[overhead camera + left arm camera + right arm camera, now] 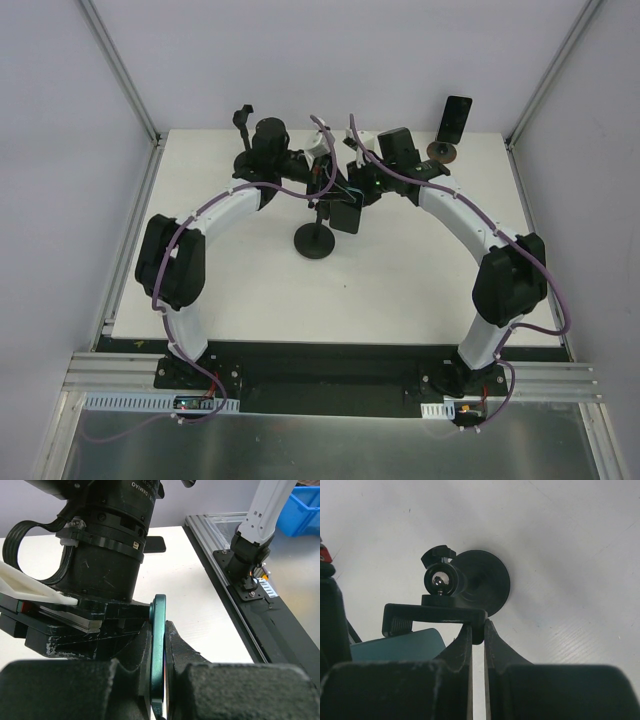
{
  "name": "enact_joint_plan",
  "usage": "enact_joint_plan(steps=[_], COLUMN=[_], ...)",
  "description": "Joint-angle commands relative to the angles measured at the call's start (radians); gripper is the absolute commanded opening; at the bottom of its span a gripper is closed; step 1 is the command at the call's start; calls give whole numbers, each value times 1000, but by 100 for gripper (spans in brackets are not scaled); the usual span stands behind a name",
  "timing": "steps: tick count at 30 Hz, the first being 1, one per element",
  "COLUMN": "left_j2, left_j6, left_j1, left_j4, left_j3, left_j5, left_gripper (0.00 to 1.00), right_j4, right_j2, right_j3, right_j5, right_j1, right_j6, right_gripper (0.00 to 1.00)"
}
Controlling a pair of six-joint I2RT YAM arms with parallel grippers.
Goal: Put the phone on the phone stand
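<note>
Your left wrist view shows what the overhead one blurs: the slim teal phone (159, 612) stands edge-on, pinched tight in the left end effector (158, 632) above the white tabletop (200, 595). From the right wrist, the right end effector (477, 630), nearly shut, grips the clamp bracket of the black round-based phone stand (485, 580), with the phone's corner just beside it. Pale panel walls (300, 60) enclose the tabletop.

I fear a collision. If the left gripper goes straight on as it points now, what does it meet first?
Probably the right arm's wrist, which stands just beyond the phone held by the left gripper; how near, I cannot tell.
</note>
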Motion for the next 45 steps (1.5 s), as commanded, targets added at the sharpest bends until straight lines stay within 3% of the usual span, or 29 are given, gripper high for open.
enact_joint_plan(steps=[1, 10, 26, 32, 38, 43, 45], left_j2=[13, 4, -71, -44, -28, -65, -102], left_j6=[125, 203, 203, 200, 192, 243, 249], left_j1=[20, 52, 89, 90, 90, 92, 93], left_j4=[-40, -141, -76, -150, -164, -207, -184], left_j3=[58, 44, -62, 2, 18, -10, -51], left_j5=[-89, -134, -230, -112, -81, -201, -331], left_gripper=[0, 0, 0, 0, 0, 0, 0], right_j4=[-48, -28, 11, -58, -115, -56, 31], right_j2=[-73, -79, -96, -79, -50, -98, -128], right_j3=[-2, -10, -51, 4, 52, -3, -51], right_j5=[-126, -138, -123, -153, -209, -89, 22], right_j1=[25, 22, 14, 7, 5, 5, 5], right_j6=[15, 22, 35, -62, -111, -53, -10], right_gripper=[1, 1, 1, 1, 1, 1, 1])
